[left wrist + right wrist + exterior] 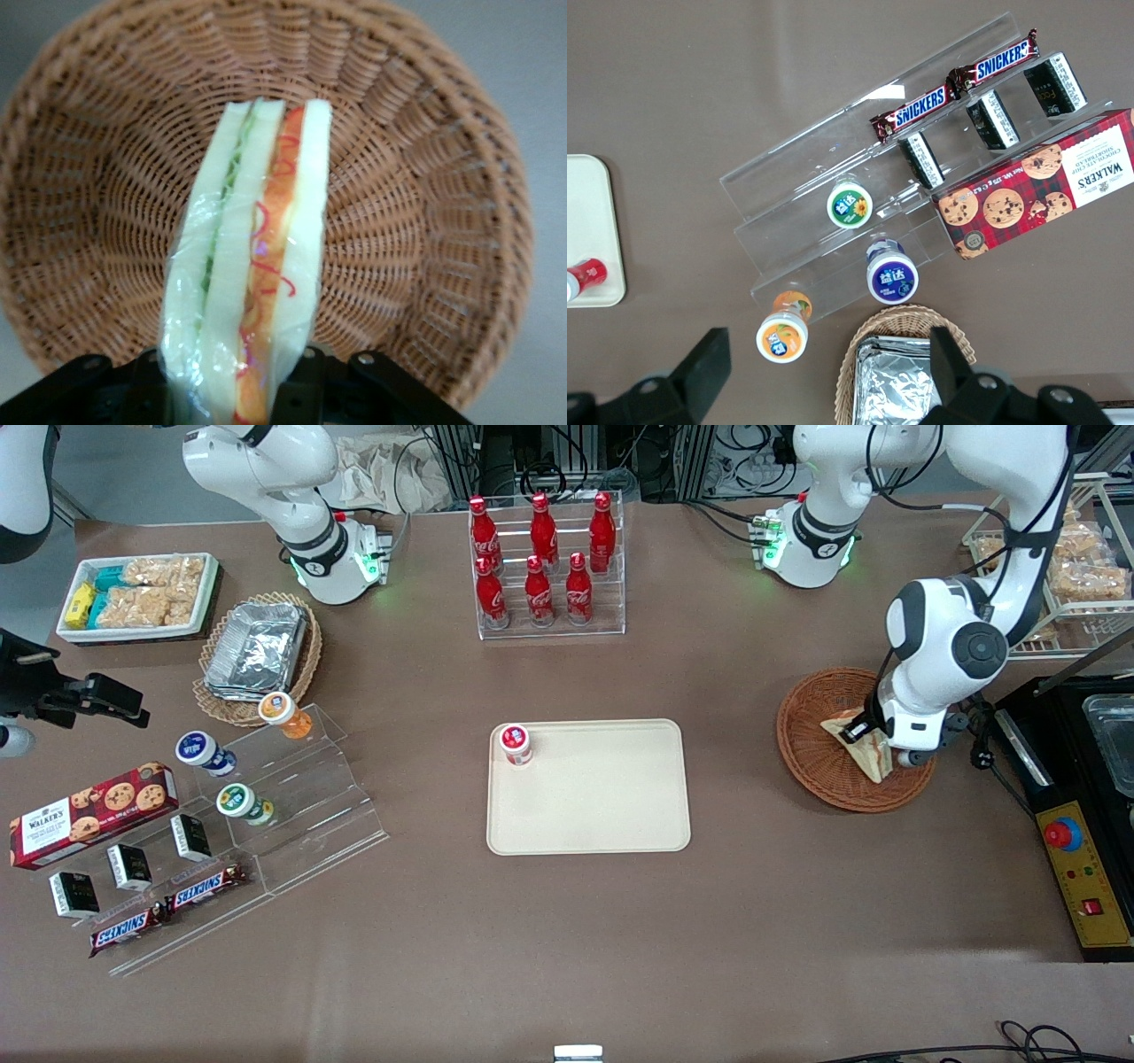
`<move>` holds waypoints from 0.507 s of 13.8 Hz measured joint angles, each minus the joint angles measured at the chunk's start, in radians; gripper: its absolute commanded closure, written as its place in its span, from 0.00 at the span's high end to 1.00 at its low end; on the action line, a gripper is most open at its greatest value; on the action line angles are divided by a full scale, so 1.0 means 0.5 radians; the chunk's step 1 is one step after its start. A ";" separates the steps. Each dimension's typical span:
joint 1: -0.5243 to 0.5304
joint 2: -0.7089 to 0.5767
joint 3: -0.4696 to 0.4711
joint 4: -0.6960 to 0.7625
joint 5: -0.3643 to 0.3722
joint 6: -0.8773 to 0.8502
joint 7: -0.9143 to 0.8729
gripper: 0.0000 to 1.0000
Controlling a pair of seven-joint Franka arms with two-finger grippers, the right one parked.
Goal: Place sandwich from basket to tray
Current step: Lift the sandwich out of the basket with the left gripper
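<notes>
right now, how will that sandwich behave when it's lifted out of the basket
Probably soft: the sandwich is layered bread in clear wrap, so it may squash or slip in the tool. Likely light, over the basket.

Six red cola bottles (542,558) in a clear rack; cookie box (91,812), Snickers bars (168,908) near stepped acrylic stand (292,815).

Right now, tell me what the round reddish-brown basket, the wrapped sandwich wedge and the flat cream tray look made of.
Round reddish-brown basket: woven wicker, matte, with visible ribs. Wrapped sandwich wedge: pale soft bread under glossy clear film, likely plastic. Flat cream tray: smooth, probably moulded plastic. The gripper grips the wedge inside the basket.
</notes>
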 measured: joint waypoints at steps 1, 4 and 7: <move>-0.001 -0.044 -0.002 0.049 0.002 -0.108 0.012 0.33; -0.001 -0.167 -0.003 0.214 0.003 -0.415 0.125 0.33; -0.005 -0.232 -0.008 0.428 0.004 -0.694 0.231 0.33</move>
